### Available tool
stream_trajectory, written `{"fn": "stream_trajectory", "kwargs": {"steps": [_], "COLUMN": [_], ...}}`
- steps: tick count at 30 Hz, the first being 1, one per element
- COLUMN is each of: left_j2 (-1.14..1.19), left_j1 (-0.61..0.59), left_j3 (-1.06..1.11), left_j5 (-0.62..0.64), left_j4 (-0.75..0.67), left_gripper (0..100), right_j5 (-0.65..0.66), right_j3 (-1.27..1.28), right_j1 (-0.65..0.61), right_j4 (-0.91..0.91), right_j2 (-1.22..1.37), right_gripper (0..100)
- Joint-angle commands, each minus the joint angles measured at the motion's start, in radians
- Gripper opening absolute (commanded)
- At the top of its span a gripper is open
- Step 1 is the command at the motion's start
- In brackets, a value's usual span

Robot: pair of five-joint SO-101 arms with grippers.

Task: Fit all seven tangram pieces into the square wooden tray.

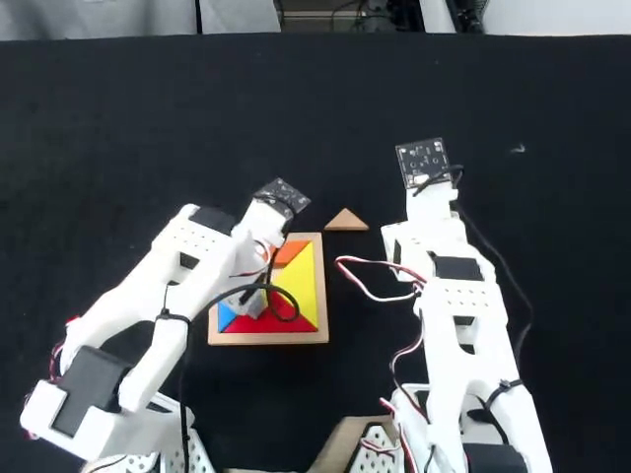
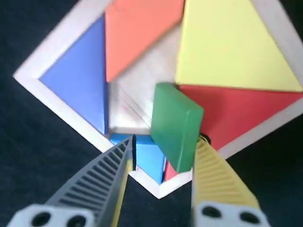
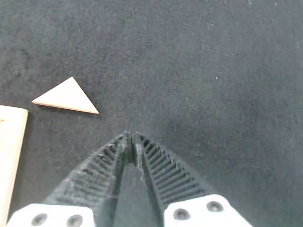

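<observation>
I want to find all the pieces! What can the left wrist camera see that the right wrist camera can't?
Left wrist view adds: the green piece, tilted over a bare gap in the tray, between the fingers of the open left gripper. It also adds the blue, orange, yellow and red pieces lying in the tray.
Right wrist view adds: a plain wooden triangle on the table near the tray, and the shut right gripper.
Both: the tray's rim and the black table.

Left tool (image 2: 165, 141) part open, right tool (image 3: 131, 138) closed tight.
</observation>
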Motion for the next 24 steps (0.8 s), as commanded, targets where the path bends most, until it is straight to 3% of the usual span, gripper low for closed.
{"fn": "stream_trajectory", "kwargs": {"steps": [1, 8, 18, 24], "left_j2": [-0.012, -0.012, -0.005, -0.002], "left_j1": [-0.047, -0.127, -0.131, -0.24], "left_j3": [-0.084, -0.156, -0.2, -0.134], "left_j5": [-0.014, -0.015, -0.015, -0.015], "left_j4": [0.015, 0.017, -0.002, -0.167], "left_gripper": [20, 20, 20, 20], "right_j5": [0.012, 0.012, 0.012, 0.012], "right_j3": [-0.005, -0.005, -0.005, 0.001], "right_j1": [0.009, 0.009, 0.009, 0.009], "right_j4": [-0.02, -0.02, -0.02, -0.021], "right_j2": [-0.03, -0.03, -0.03, -0.03], "right_gripper": [1.1, 1.1, 1.1, 1.1]}}
